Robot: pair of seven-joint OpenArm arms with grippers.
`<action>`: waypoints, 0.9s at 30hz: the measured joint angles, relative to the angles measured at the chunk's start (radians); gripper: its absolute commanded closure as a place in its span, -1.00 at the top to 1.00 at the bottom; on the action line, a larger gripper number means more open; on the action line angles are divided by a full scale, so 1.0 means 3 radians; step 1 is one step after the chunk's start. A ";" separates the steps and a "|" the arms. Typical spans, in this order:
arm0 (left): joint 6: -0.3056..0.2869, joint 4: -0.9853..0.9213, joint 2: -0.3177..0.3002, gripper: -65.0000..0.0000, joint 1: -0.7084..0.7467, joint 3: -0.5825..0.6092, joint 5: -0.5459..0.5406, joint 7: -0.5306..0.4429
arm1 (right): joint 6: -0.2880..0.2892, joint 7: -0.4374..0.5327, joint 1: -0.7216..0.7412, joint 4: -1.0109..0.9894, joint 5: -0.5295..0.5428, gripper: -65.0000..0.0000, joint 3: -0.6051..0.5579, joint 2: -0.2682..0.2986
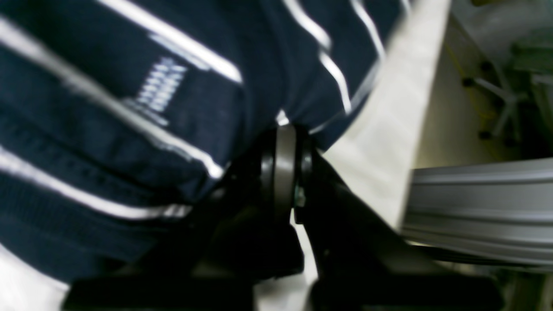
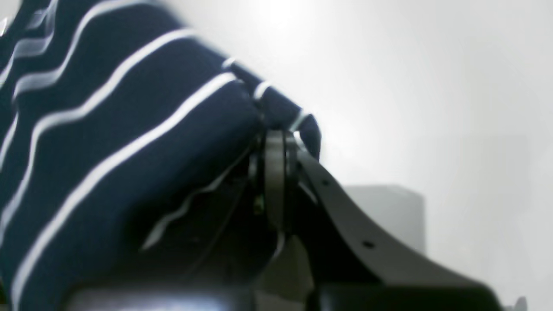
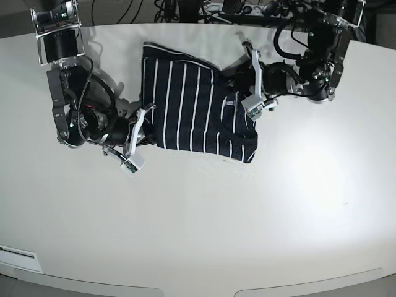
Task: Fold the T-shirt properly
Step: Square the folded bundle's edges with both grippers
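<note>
The T-shirt (image 3: 195, 108) is held up over the upper middle part of the white table (image 3: 204, 210), between the two arms. It is soft dark navy cloth with thin white stripes, and it makes a compact, roughly four-sided shape with a few wrinkles. The left gripper (image 3: 238, 93) is at its upper right edge, and the left wrist view shows its black jaws pressed together with the striped fabric bunched between them. The right gripper (image 3: 143, 124) is at the lower left edge; in the right wrist view the jaws are clenched on a rounded fold of the cloth. The table surface is smooth and matte.
</note>
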 measured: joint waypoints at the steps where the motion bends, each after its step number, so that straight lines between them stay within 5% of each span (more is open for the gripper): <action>1: -0.0001 -0.0072 -0.0017 -1.00 -0.0065 -0.0003 0.0048 -0.0083 | -0.0005 -0.0001 -0.0066 0.0089 -0.0001 -1.00 -0.0003 0.0011; 7: -0.0001 -0.0652 -0.0022 -1.00 -0.0509 -0.0005 0.0193 -0.0528 | -0.0062 -0.0017 -0.0500 0.0680 -0.0014 -1.00 0.0001 0.0046; 16: 0.0000 -0.1507 0.0155 -1.00 -0.0960 -0.0008 0.0790 -0.1743 | -0.0186 0.0117 -0.1063 0.1090 -0.0014 -1.00 -0.0001 0.0022; 27: 0.0017 -0.1577 0.0225 -1.00 -0.1222 -0.0008 0.1035 -0.1633 | -0.0294 0.0207 -0.1170 0.1133 -0.0343 -1.00 -0.0003 -0.0010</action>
